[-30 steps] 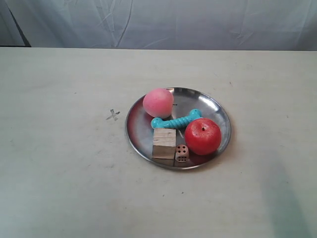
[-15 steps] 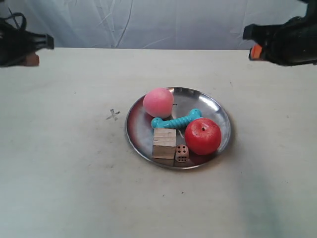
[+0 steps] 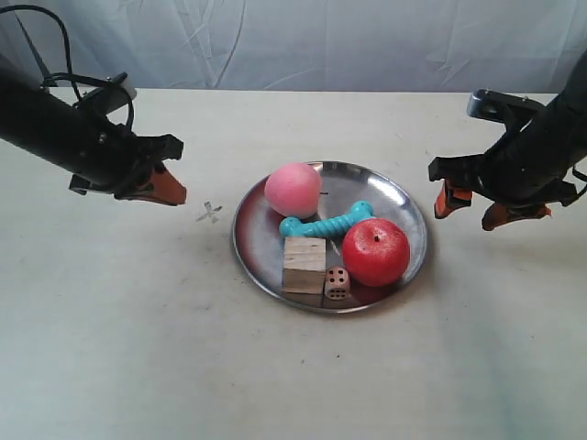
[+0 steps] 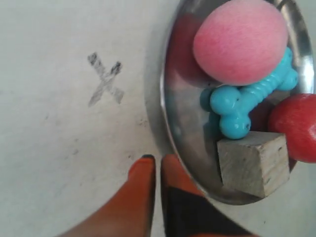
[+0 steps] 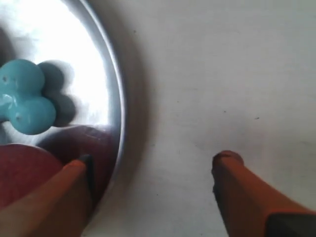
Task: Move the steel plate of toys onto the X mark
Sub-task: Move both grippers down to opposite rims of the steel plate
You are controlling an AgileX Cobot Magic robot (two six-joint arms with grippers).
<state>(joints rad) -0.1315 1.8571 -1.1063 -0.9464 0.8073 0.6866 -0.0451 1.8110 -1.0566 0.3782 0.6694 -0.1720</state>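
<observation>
The steel plate (image 3: pixel 390 191) lies mid-table holding a pink ball (image 3: pixel 293 190), a teal dog-bone (image 3: pixel 327 221), a red apple (image 3: pixel 375 252), a wooden cube (image 3: pixel 304 265) and a die (image 3: pixel 337 282). The faint X mark (image 3: pixel 210 213) is on the table just beside the plate, on the ball's side. My left gripper (image 3: pixel 168 190) hovers by the X mark, shut and empty; in its wrist view its tips (image 4: pixel 158 160) sit beside the plate's rim (image 4: pixel 170 113), near the X mark (image 4: pixel 105 85). My right gripper (image 3: pixel 472 209) is open at the plate's opposite side, hovering near the rim (image 5: pixel 117 98).
Pale cloth hangs behind the table's far edge (image 3: pixel 293 90). Beige tabletop (image 3: pixel 138 348) surrounds the plate on all sides. The left arm's black cable (image 3: pixel 64 78) trails at the back.
Both arms have come down from the far corners toward the plate, one on each side. The plate and toys have not moved.
</observation>
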